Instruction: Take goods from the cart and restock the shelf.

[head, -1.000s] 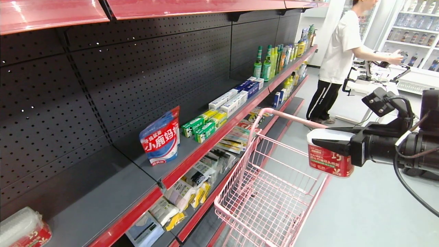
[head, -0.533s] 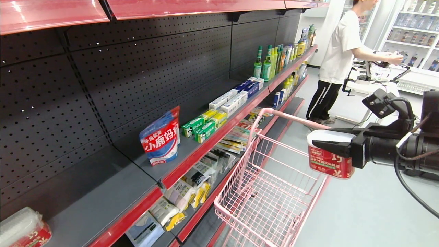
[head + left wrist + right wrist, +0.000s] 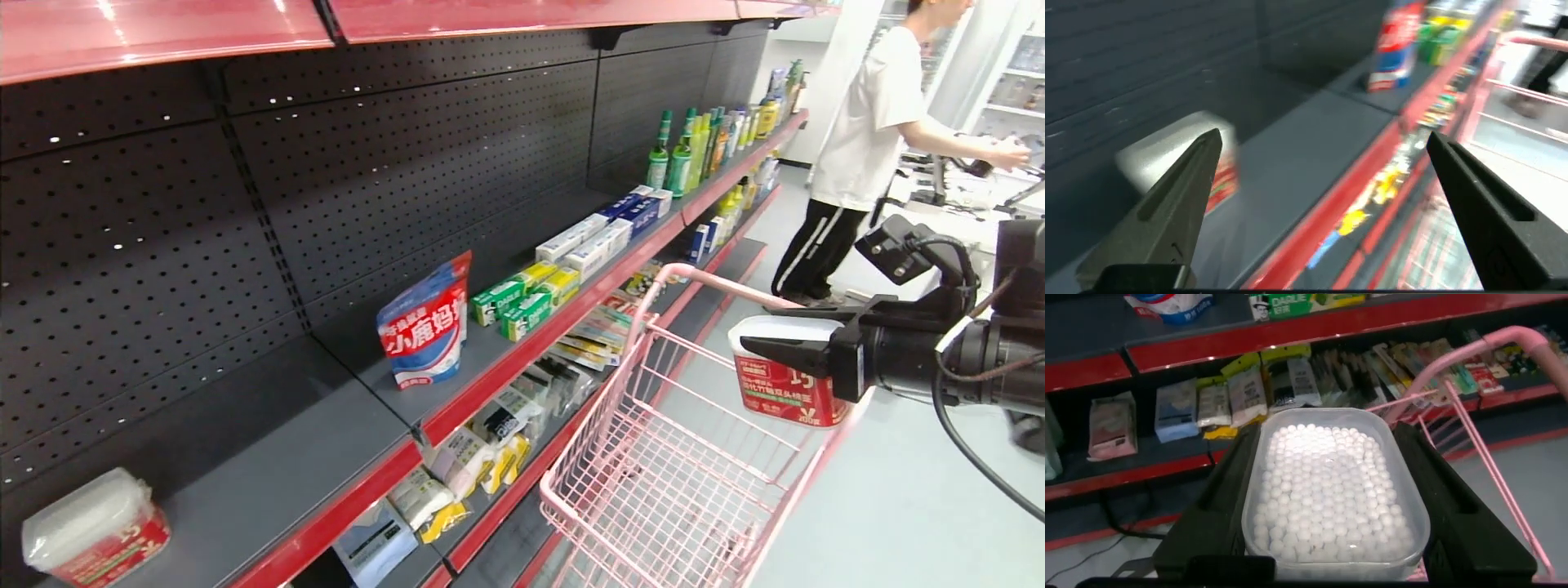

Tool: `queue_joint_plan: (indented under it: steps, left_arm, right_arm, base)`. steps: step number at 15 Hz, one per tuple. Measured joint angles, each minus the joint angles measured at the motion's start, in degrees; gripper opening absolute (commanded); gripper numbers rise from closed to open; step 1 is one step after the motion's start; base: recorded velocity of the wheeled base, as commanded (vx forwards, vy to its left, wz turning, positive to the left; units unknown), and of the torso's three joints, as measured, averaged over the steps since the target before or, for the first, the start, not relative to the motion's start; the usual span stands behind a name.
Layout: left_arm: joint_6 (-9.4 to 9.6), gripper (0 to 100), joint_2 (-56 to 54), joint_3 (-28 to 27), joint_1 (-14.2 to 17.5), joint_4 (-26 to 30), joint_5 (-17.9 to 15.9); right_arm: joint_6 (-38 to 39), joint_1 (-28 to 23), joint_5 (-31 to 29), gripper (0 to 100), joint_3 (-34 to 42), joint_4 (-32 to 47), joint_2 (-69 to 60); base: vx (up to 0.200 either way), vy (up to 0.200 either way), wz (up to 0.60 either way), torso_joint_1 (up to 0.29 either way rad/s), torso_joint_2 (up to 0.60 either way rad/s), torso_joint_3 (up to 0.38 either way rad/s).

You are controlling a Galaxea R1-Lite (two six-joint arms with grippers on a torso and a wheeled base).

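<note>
The right gripper [image 3: 775, 359] is clamped on a clear plastic tub with a white lid and a red label [image 3: 788, 388], with one finger on each long side. The tub hangs in the air above the right rim of the pink wire cart [image 3: 653, 506], near the handle end and well apart from the shelf. The left gripper [image 3: 1323, 143] has its fingers wide apart and holds nothing; it faces the grey shelf board with the red front edge [image 3: 269, 465]. A second tub of the same kind [image 3: 96, 527] stands at the left end of this board. Farther right on the board stands a red, white and blue pouch [image 3: 424, 331], and beyond it green boxes [image 3: 522, 298] lie near the front edge
</note>
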Motion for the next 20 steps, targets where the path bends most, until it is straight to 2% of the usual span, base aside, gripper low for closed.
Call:
queue_joint_plan:
  steps: [11, 20]
  left_arm:
    - [0.06, 100, 0.0, 0.0, 0.0, 0.0, 0.0]
    - [0.04, 100, 0.0, 0.0, 0.04, 0.0, -0.09]
  right_arm:
    - [-0.11, 0.17, 0.0, 0, 0.68, -0.02, -0.5]
    - [0.02, 0.83, 0.1, 0, 11.29, -0.1, -8.33]
  base:
    - [0.0, 0.0, 0.6, 0.0, 0.0, 0.002]
    - [0.0, 0.0, 0.0, 0.0, 0.0, 0.0]
